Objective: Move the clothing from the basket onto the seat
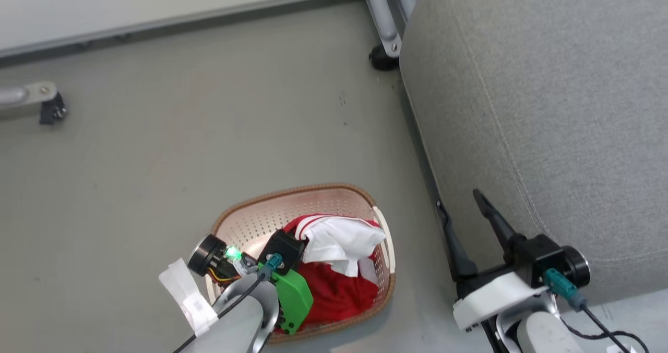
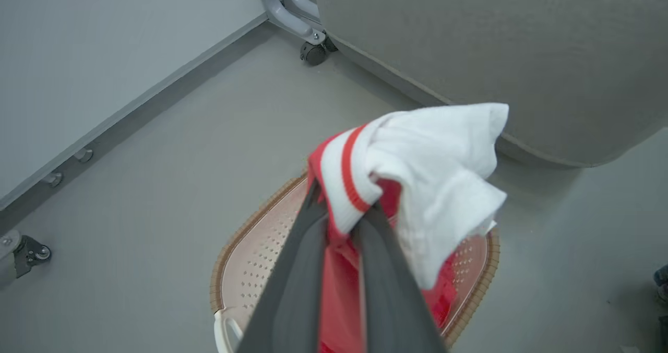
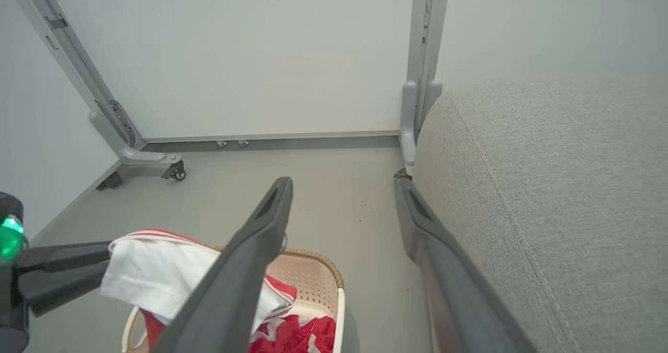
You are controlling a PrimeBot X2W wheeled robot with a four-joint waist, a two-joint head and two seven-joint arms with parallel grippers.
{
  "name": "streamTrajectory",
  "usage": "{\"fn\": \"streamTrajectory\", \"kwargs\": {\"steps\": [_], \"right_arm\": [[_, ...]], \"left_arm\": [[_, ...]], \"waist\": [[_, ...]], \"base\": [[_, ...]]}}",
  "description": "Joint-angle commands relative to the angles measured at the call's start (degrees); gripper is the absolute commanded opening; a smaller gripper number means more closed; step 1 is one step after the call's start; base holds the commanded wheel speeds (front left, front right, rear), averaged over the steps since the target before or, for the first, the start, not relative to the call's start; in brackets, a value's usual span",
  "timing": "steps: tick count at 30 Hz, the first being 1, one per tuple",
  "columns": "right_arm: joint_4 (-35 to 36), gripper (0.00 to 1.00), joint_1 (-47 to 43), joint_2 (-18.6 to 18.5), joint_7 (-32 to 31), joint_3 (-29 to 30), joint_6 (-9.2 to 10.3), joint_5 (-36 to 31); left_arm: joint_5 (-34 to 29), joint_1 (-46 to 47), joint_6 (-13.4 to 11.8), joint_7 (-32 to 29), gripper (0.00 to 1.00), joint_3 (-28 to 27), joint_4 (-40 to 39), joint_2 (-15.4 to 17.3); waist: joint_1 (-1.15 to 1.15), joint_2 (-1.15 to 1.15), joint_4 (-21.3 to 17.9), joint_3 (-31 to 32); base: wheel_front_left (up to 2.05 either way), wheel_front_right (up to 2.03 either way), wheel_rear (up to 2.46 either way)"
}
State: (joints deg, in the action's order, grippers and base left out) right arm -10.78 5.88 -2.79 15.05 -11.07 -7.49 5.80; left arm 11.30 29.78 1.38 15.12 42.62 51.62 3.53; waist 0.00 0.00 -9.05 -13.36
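We found the left gripper (image 2: 344,212) closed tight on a bunched fold of the clothing (image 2: 433,160). Its two dark fingers pinched the red-and-white striped edge, and a white panel spilled past the fingertips toward the seat (image 1: 548,107). The pinched part hung above the basket (image 1: 292,192), while the red remainder trailed down into it, piled on the side nearer the seat. The basket stood on the grey floor (image 1: 156,149) near the seat; we could not tell whether they touched. The right gripper (image 1: 459,199) was spread wide with nothing between its fingers, hovering at the seat's rounded edge, apart from the clothing.
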Motion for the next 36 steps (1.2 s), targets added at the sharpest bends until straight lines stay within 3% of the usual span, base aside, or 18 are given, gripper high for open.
{"fn": "streamTrajectory", "kwargs": {"steps": [1,6,16,29,36], "right_arm": [[-0.24,1.0,-1.94,-0.19,0.19,-0.37,0.0,-0.45],[-1.08,1.0,-4.13,-0.21,0.19,-2.19,0.0,-0.27],[-1.34,1.0,-6.13,-0.55,0.19,-4.69,0.0,0.72],[-1.7,1.0,-5.4,-0.84,0.2,-8.93,0.0,2.64],[-3.15,1.0,-3.25,-0.97,0.19,-11.64,0.0,4.1]], "left_arm": [[0.7,-1.78,-0.52,0.04,0.0,-0.42,-1.43,0.23],[1.72,-3.34,-1.9,0.04,0.0,-2.39,-9.45,0.93],[5.32,-4.12,-1.96,-0.03,0.0,-4.95,-21.96,0.85],[3.1,0.12,-3.64,-2.97,0.0,-2.86,-33.83,0.98],[2.81,0.69,-3.28,-6.64,0.0,-0.18,-40.21,0.43]], "waist": [[0.0,0.0,2.8,11.59],[0.0,0.0,3.29,14.19],[0.0,0.0,3.85,16.98],[0.0,0.0,5.35,17.06],[0.0,0.0,6.64,17.41]], "base": [[0.0,0.0,0.0],[0.0,0.0,0.0],[0.0,0.0,0.0],[0.0,0.0,0.0],[0.0,0.0,0.0]]}}
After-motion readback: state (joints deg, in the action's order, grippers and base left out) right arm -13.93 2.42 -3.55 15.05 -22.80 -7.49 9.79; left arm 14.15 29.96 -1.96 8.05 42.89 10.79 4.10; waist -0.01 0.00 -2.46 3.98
